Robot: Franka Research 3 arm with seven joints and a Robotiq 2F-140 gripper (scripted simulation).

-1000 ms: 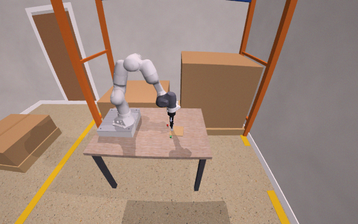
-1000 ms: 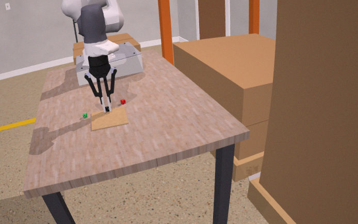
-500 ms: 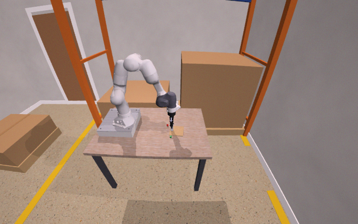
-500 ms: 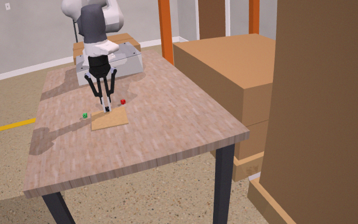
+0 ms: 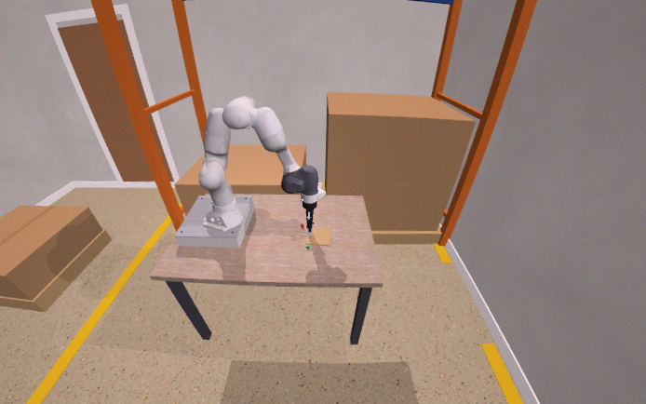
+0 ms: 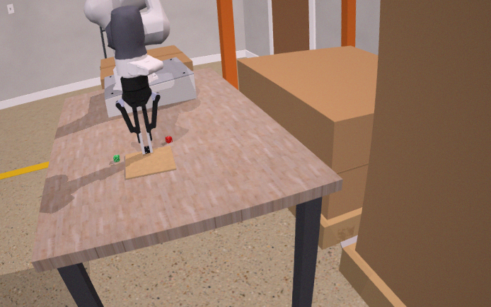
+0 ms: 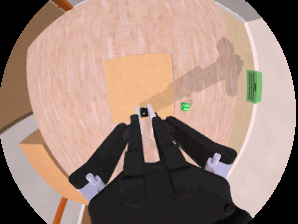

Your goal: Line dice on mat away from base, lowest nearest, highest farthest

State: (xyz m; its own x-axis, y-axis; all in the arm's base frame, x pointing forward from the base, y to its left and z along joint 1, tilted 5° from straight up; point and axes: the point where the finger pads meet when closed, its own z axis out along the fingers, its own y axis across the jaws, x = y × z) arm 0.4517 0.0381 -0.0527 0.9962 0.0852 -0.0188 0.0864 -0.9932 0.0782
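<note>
Claw nearly shut, gripping black die.
Mat (image 5: 321, 236) (image 6: 150, 164) (image 7: 140, 82) reaches outward from the claw (image 5: 310, 233) (image 6: 146, 148) (image 7: 143, 111), away from the base.

Large brown cartons (image 5: 397, 171) (image 6: 431, 144) and a lower box (image 5: 257, 164) (image 6: 308, 83) stand beyond the tabletop's far long edge in the top view. Orange posts (image 5: 190, 71) (image 6: 227, 43) rise outside its corners; a brown door (image 5: 102, 95) (image 6: 290, 27) lies beyond the far left corner.

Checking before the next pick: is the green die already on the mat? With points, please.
No, the green die (image 5: 308, 247) (image 6: 116, 158) (image 7: 185, 106) sits beside the mat (image 5: 322, 236) (image 6: 151, 164) (image 7: 140, 82).
</note>
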